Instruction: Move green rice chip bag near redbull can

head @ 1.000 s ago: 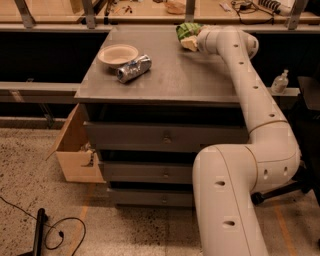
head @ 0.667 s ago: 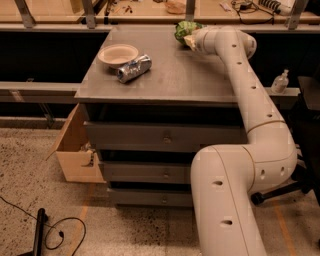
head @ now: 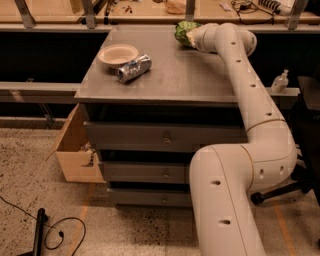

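The green rice chip bag (head: 184, 31) is at the far right of the grey cabinet top (head: 190, 80), at the end of my arm. My gripper (head: 190, 36) is at the bag, with the wrist covering it. The redbull can (head: 133, 68) lies on its side at the left of the top, touching the front right of the cream-white bowl (head: 118, 54). The bag is well to the right of the can.
The cabinet has drawers (head: 165, 137) below. An open cardboard box (head: 75, 150) stands on the floor at its left. A wooden workbench (head: 150, 10) runs behind. A small bottle (head: 281, 81) stands at the right. A cable (head: 60, 232) lies on the floor.
My gripper and the green bag have hardly moved at the back of the cabinet top. The can and bowl have not moved.
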